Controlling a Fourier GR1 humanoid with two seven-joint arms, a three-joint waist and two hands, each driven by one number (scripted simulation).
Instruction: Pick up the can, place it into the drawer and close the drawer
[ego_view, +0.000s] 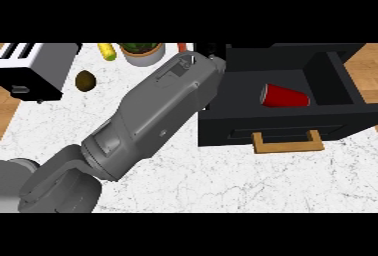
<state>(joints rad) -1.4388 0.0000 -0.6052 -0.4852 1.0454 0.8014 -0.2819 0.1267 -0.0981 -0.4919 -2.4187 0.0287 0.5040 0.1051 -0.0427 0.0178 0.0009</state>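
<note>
The can is red and lies on its side inside the open black drawer, right of its middle. The drawer's front panel carries a wooden handle facing me. My left forearm crosses the counter from the lower left up to the drawer's left wall. Only a dark bit of my left hand shows at the drawer's far left corner, and its fingers are lost against the black box. The can lies apart from the hand. My right hand is out of the view.
A black and white toaster stands at the far left. A brown fruit, a yellow corn cob and a potted plant sit along the back of the white marble counter.
</note>
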